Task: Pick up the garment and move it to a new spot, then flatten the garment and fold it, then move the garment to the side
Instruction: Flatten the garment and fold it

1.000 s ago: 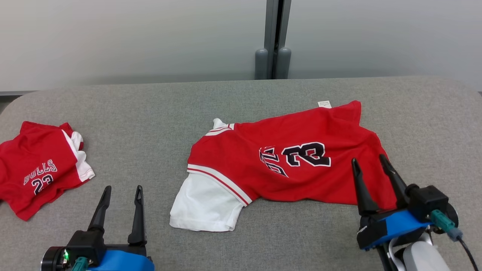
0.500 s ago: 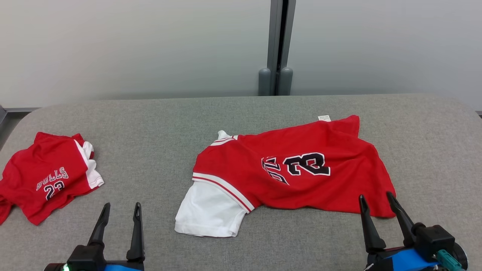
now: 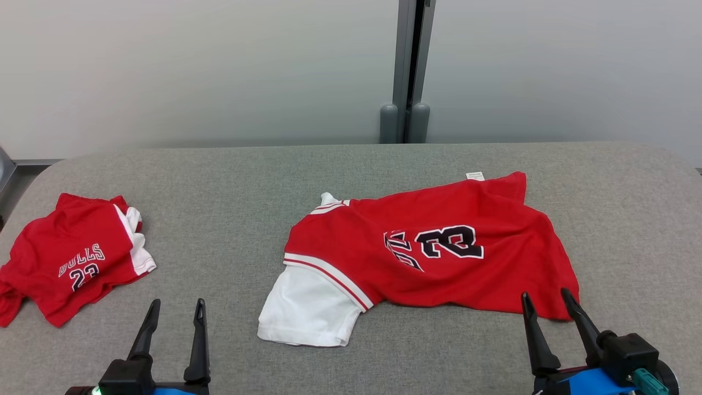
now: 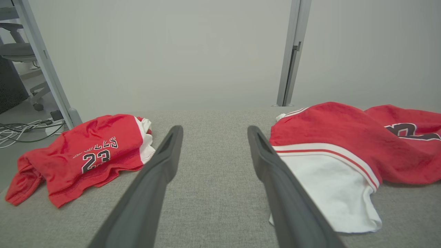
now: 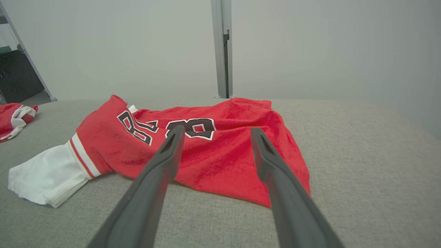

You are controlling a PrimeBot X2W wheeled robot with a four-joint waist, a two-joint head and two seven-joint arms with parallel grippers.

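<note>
Gaping wide and empty, left pincer (image 3: 179,303) and right pincer (image 3: 545,294) hang before the red garment (image 3: 439,247) on the table (image 3: 219,181).

We see the robot's left hand (image 3: 178,303) as two long black fingers (image 3: 146,329), each tapering to a narrow point. They rise from a black, blocky base (image 3: 125,376), where a small green light (image 3: 97,390) glows at the edge. The right hand (image 3: 545,294) has the same pair of slim, pointed black fingers, set on a bright blue housing (image 3: 589,379). Beside that housing sits a black boxy block (image 3: 629,350), with a teal plug (image 3: 650,381) sticking out below it. In the wrist views we see the fingers close up: matt dark grey, smooth, widening towards the bottom, each with a long hollow (image 4: 260,146) just under its tip.
</note>
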